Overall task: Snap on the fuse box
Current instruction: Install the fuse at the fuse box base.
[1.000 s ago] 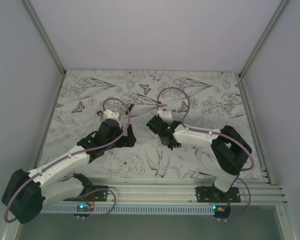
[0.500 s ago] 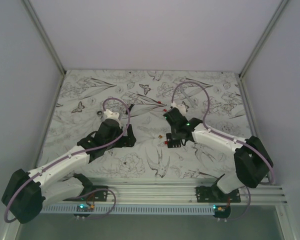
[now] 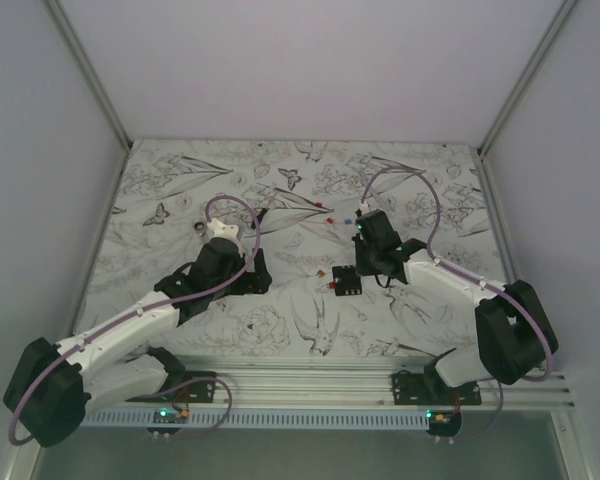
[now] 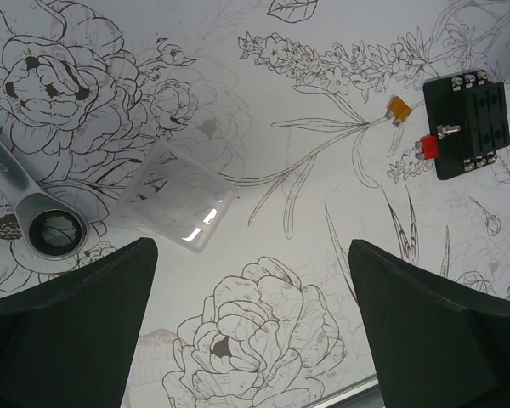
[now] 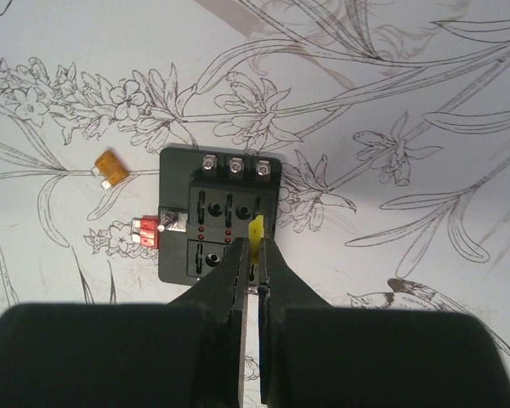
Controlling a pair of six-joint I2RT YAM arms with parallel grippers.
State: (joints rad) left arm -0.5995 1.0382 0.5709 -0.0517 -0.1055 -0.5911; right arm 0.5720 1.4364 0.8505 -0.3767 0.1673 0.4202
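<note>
The fuse box, a small black square block with slots, lies flat on the flower-print table. A red fuse sits at its left side. My right gripper hangs just above the box's right slots, shut on a yellow fuse that sticks out past the tips. My left gripper is wide open over bare table, left of the box, with nothing between its fingers.
A clear plastic cover and a ring wrench lie under the left gripper's view. An orange fuse lies loose just beyond the box's left corner. A few small loose fuses lie farther back.
The right arm's wrist has swung to the right and uncovered the fuse box, and its jaws have closed further. The left arm has not moved.
</note>
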